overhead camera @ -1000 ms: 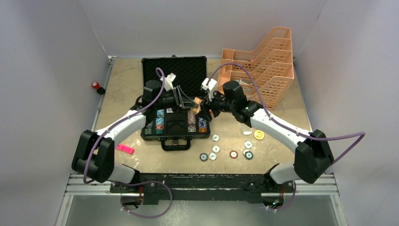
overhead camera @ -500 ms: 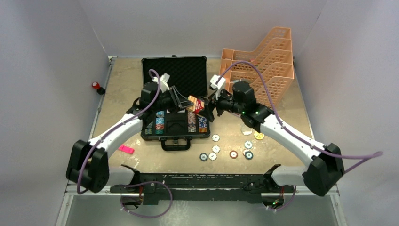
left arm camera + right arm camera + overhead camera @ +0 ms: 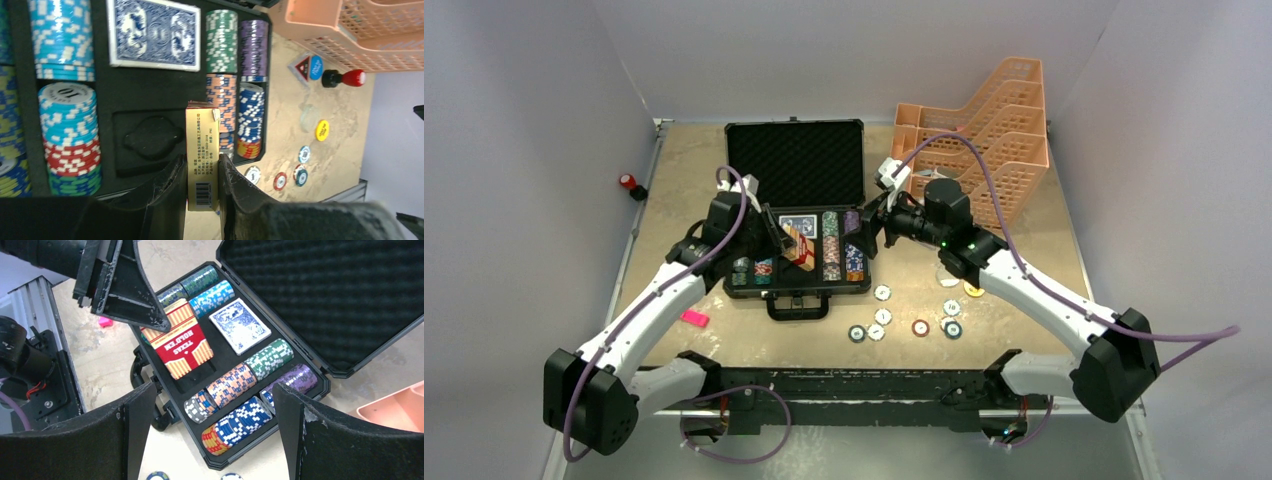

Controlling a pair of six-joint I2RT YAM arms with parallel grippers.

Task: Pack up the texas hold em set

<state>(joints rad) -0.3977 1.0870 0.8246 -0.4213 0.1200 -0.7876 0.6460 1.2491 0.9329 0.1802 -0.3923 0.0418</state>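
The black briefcase lies open mid-table, rows of poker chips in its foam tray. A blue card deck lies in its slot. My left gripper is shut on the red-and-gold card deck, holding it tilted over the empty deck slot; the deck also shows in the right wrist view. My right gripper is open and empty, hovering at the case's right edge above the blue chips. Loose chips and round buttons lie on the table in front.
A peach lattice tray rack stands at the back right. A pink marker lies at the front left. A red-topped black object sits at the left edge. The case handle faces the arms.
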